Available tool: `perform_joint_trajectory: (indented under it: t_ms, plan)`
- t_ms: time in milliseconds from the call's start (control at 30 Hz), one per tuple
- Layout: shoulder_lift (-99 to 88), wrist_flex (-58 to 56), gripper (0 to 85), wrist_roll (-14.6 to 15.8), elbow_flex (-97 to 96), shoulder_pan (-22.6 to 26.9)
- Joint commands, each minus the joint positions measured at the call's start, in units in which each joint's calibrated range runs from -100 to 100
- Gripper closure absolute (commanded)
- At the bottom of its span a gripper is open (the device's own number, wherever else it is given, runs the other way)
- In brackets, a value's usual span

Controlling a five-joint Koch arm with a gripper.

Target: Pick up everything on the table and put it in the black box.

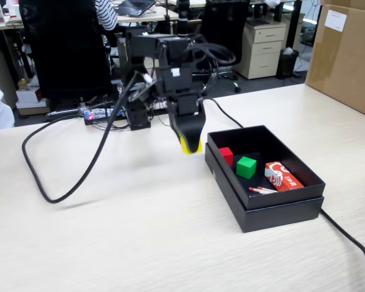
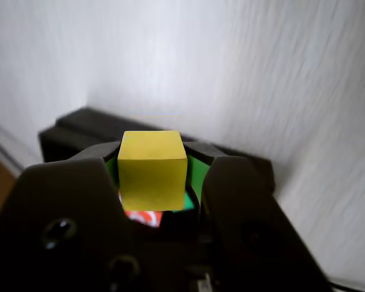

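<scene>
The red cube [image 1: 225,156] and green cube [image 1: 246,166] are already seen inside the black box [image 1: 274,213]. The yellow cube [image 2: 152,170] is held clamped in the end effector [image 2: 153,182] above the worktop [image 1: 140,231], just beside the box; only its move over the box and its release remain.

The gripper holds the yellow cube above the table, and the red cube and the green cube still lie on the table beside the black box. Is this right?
Not quite. The fixed view shows the red cube and green cube inside the black box, not beside it. The gripper does hold the yellow cube above the table.

Two cubes [image 1: 246,166], packet [image 1: 283,176] in box [image 1: 280,210]; third cube [image 1: 189,146] probably just left.
</scene>
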Motion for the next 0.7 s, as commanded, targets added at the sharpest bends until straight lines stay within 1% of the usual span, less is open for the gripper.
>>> perform_joint_trajectory:
  t_ms: [0,100,133,167,333,433,467,533,567,633,667]
  plan:
    - [-8.89,-0.09,84.6,1.12,5.75,3.66]
    - [-7.97,-0.09,84.6,2.1,6.29,8.01]
    - [-3.96,-0.09,84.6,3.08,7.74,9.96]
    - [-1.2,0.0,84.6,3.52,8.83,10.6]
    - [11.08,-0.09,84.6,4.79,13.0,11.62]
    - [17.27,-0.26,84.6,4.88,12.82,11.53]
    - [23.47,-0.18,84.5,4.88,13.37,10.89]
    - [24.5,-0.26,84.3,4.93,13.82,10.89]
    - [25.76,-0.26,80.9,4.88,13.73,10.89]
    - [26.57,-0.18,80.1,4.88,13.73,10.79]
    - [26.91,-0.26,71.2,4.88,12.82,10.7]
